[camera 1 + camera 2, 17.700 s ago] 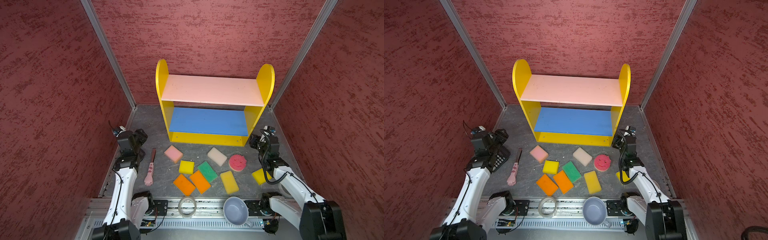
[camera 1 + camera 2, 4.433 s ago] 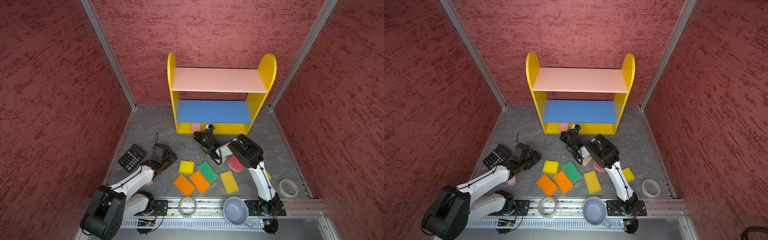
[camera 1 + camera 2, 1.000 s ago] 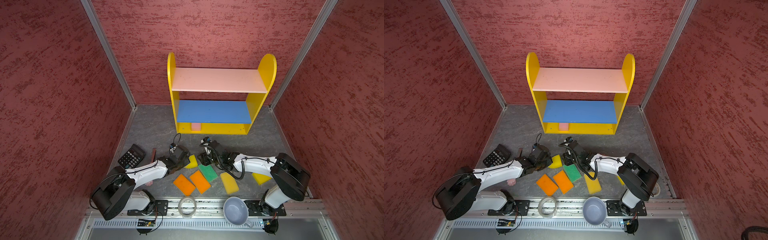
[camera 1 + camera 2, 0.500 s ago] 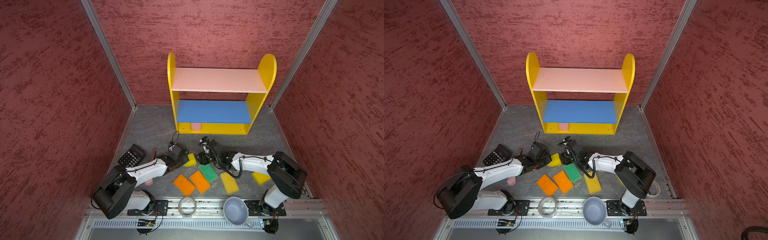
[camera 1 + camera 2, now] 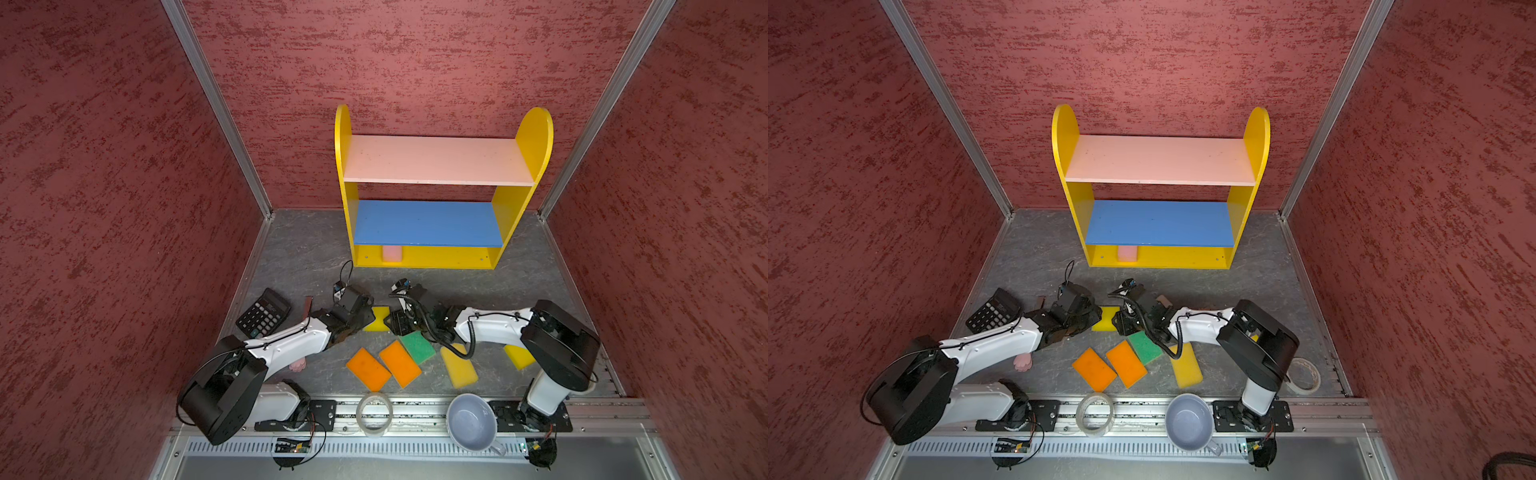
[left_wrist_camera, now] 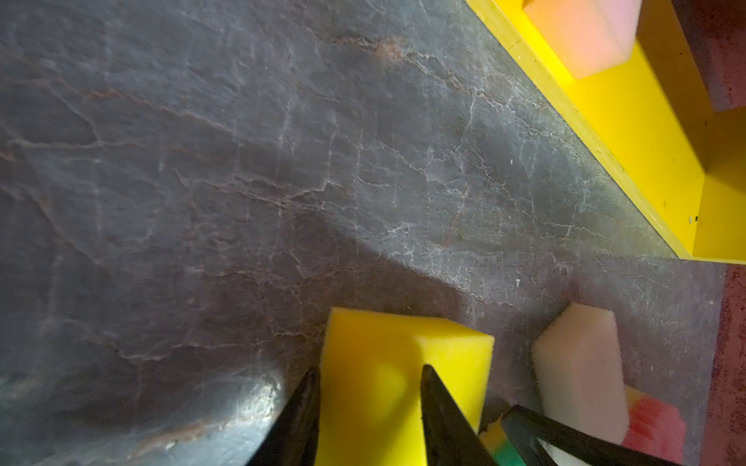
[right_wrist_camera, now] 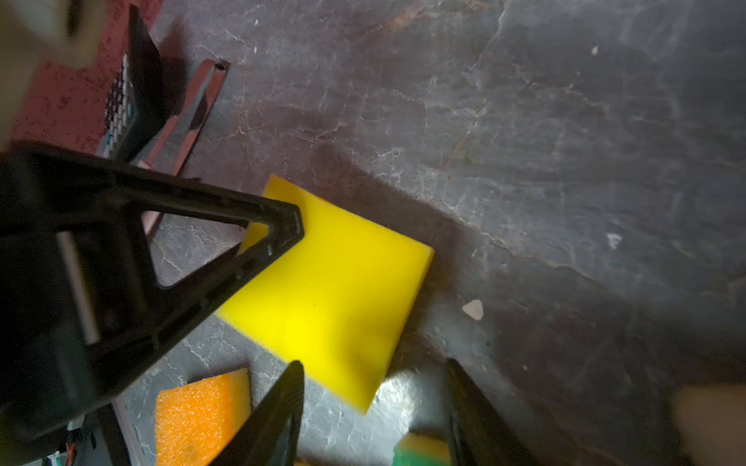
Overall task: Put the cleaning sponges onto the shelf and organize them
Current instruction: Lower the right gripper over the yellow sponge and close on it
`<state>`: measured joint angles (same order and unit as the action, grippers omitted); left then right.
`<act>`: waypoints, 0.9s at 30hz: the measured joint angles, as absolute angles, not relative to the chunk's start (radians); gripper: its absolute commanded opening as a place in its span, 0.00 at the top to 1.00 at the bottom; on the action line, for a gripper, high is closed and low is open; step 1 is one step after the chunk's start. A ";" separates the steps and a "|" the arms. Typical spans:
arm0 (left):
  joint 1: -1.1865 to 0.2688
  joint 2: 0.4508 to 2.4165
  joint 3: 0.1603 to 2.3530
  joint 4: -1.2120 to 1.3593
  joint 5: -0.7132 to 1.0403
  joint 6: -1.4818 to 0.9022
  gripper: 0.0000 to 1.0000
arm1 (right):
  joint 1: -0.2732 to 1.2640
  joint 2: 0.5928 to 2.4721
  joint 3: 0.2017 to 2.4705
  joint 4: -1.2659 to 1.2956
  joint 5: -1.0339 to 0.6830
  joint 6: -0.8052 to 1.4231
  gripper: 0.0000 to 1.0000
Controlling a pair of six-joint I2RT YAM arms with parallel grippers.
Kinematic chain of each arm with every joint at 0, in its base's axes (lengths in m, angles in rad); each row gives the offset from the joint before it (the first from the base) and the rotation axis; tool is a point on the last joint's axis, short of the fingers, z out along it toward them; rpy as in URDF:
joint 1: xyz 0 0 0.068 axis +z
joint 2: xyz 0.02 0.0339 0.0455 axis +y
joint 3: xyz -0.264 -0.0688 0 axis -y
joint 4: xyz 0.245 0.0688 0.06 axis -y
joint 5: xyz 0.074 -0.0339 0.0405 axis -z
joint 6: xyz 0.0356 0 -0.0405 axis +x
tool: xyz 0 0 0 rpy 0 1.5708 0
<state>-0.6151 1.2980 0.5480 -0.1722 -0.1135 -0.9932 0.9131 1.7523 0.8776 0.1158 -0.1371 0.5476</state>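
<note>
Floor [image 5: 299, 249] | calculator [image 5: 263, 312], bowl [image 5: 471, 419] (front rail) | left end effector [image 6: 369, 369] at yellow sponge [image 7: 335, 290]

stereo head: mounted high at the front of the cell. both top views look down and back over the arm bases to the shelf [image 5: 440, 160] at the rear wall, with the whole desk [image 5: 299, 249] in frame. the pair is near identical, offset sideways. left wrist cam: low and close over the desk, facing the shelf base, left gripper [image 6: 369, 369] at the frame edge. right wrist cam: equally close, facing the left side of the desk, right gripper [image 7: 374, 362] at the edge. all four views share the small yellow sponge [image 6: 375, 343].
</note>
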 measured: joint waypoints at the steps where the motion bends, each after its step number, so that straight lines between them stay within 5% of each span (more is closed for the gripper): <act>1: -0.615 1.293 0.547 -0.174 -0.113 -0.994 0.50 | 0.913 1.773 0.892 0.118 -0.144 0.552 0.54; 13: -0.587 1.191 0.515 -0.216 -0.129 -0.990 0.46 | 0.913 1.861 0.964 0.154 -0.190 0.586 0.99; 27: -0.538 1.147 0.504 -0.255 -0.129 -0.970 0.42 | 0.879 1.824 1.008 0.088 -0.112 0.488 1.00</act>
